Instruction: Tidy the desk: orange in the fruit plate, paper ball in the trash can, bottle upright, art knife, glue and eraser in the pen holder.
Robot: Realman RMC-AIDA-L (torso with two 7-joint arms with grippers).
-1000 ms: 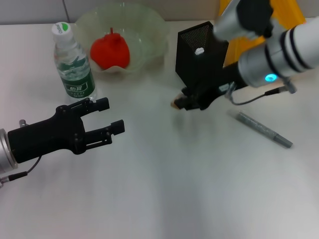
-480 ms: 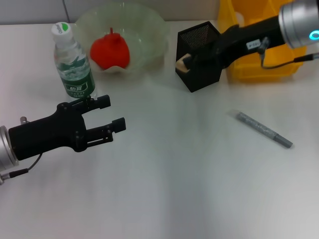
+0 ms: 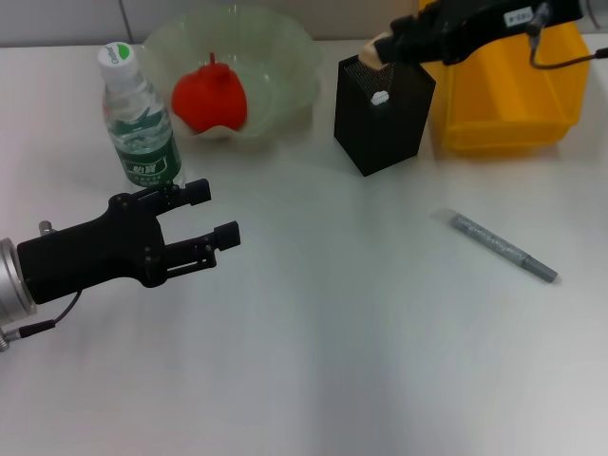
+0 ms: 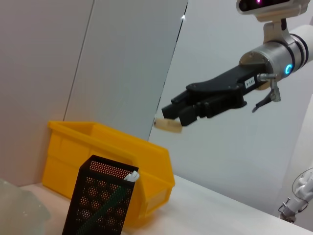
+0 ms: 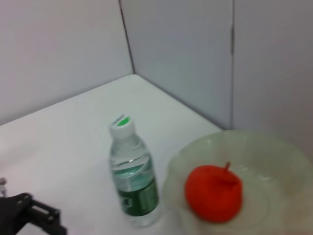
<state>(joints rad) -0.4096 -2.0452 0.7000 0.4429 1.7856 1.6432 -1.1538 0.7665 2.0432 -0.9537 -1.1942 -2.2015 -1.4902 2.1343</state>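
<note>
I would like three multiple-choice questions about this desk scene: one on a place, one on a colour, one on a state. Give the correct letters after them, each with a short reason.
1. Where does the grey knife lie?
A. in the pen holder
B. flat on the desk
C. in the yellow bin

2. What colour is the fruit in the plate?
A. red-orange
B. green
C. yellow

3. How is the bottle standing?
A. on its side
B. upside down
C. upright

Answers:
1 B, it lies on the bare desk, apart from the pen holder and the bin.
2 A, the head and right wrist views show it red-orange.
3 C, its cap points up.

The right gripper holds a small pale piece above the pen holder; the left gripper hovers open near the bottle.
</note>
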